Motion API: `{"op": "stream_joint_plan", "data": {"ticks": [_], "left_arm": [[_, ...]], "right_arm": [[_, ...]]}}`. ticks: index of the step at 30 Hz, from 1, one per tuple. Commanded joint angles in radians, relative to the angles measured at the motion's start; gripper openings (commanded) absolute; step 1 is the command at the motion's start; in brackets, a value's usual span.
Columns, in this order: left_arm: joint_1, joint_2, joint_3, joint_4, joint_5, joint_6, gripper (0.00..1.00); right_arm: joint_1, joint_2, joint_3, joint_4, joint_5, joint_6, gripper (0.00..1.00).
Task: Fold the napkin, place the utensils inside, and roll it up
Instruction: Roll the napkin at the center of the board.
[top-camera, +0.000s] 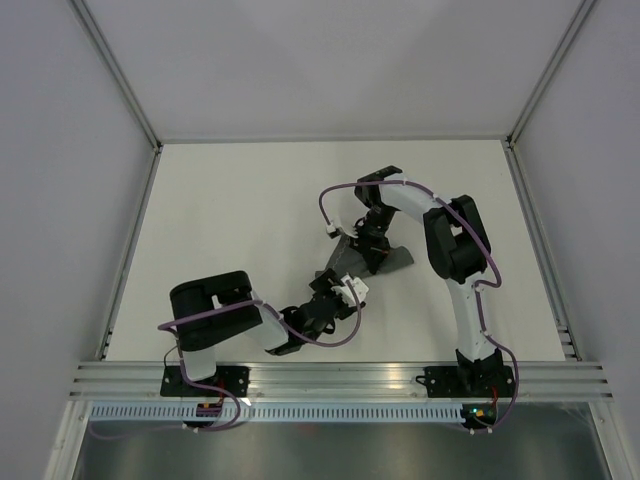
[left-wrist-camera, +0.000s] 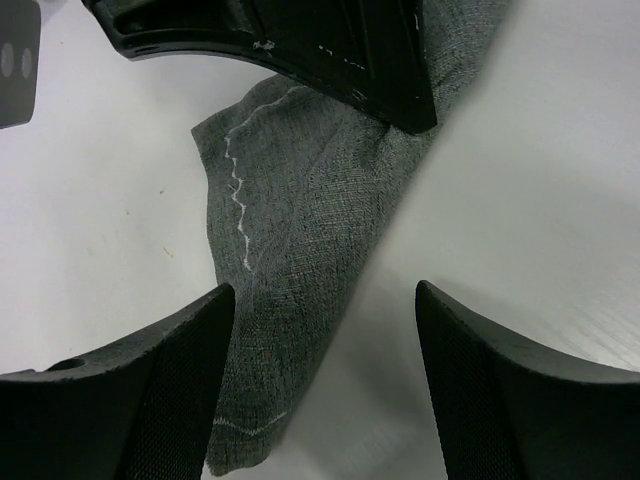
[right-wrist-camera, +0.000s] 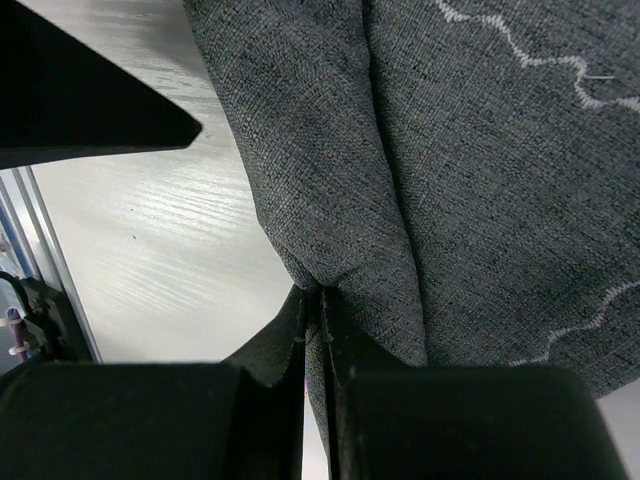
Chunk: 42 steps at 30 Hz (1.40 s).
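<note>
The dark grey napkin (top-camera: 396, 260) lies bunched into a narrow folded strip in the middle of the table. My right gripper (top-camera: 368, 242) comes down on its far part, and its jaws are shut on a fold of the cloth (right-wrist-camera: 480, 180) in the right wrist view (right-wrist-camera: 320, 296). My left gripper (top-camera: 336, 291) hovers over the strip's near end and stands open (left-wrist-camera: 325, 292). The cloth's hemmed end (left-wrist-camera: 300, 220) lies beside its left finger (left-wrist-camera: 150, 390), with bare table under the rest of the gap. The utensils are hidden.
The right arm's black finger (left-wrist-camera: 300, 40) crosses the top of the left wrist view, over the cloth. An aluminium rail (top-camera: 340, 378) runs along the near edge. Grey walls and frame posts (top-camera: 130, 270) bound the white table on three sides.
</note>
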Motion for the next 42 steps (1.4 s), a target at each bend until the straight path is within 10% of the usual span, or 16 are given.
{"op": "stream_joint_plan", "data": {"ticks": [1,23,32,42], "left_arm": [[-0.002,0.059,0.025,0.207,-0.036,0.116,0.78],[0.135,0.041,0.065,-0.123,0.328,0.049,0.58],[0.158,0.059,0.111,-0.232,0.444,-0.013,0.25],[0.202,0.073,0.032,-0.174,0.650,-0.082,0.03]], "right_arm": [[0.005,0.095,-0.036,0.048,0.059,-0.014,0.00],[-0.005,0.110,-0.005,0.049,0.064,-0.001,0.00],[-0.020,0.103,0.004,0.038,0.052,-0.001,0.01],[-0.093,-0.017,0.042,0.025,-0.105,0.008,0.39]]}}
